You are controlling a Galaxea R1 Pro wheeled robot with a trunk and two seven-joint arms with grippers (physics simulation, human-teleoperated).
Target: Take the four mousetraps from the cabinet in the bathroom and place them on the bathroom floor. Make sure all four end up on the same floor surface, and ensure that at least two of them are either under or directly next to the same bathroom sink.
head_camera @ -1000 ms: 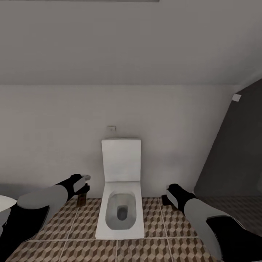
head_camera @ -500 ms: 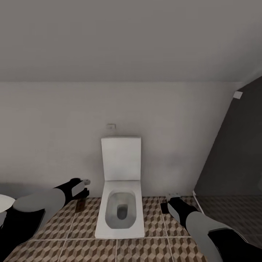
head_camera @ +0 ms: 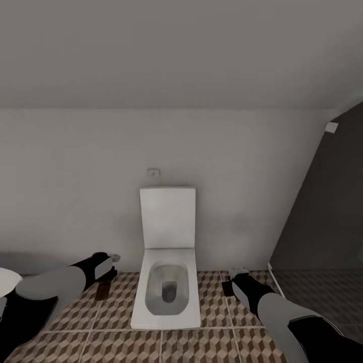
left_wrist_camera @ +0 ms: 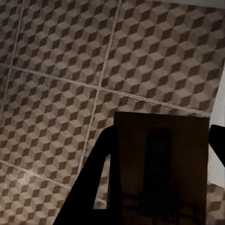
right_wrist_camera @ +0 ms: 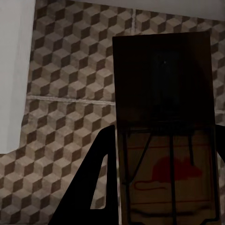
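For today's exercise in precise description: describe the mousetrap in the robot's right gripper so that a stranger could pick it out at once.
Start at the white toilet against the back wall. On its right, the right gripper hangs over the cube-patterned bathroom floor, shut on a flat dark-brown mousetrap. A red mouse outline and wire spring mark it.

Left claw (head_camera: 112,267) mostly hidden behind its own wrist in the head view; fingertips too small to tell apart there. Mousetrap (left_wrist_camera: 159,168) in that claw cut off by the left wrist picture's lower edge, its wire parts dark and blurred. Second mousetrap (right_wrist_camera: 166,131) in the right claw (head_camera: 231,282) likewise cut by the lower edge, its far half lost in shadow. Right finger of each claw nearly out of frame. White rounded object (head_camera: 7,282) at the head view's left edge cropped, identity unclear.
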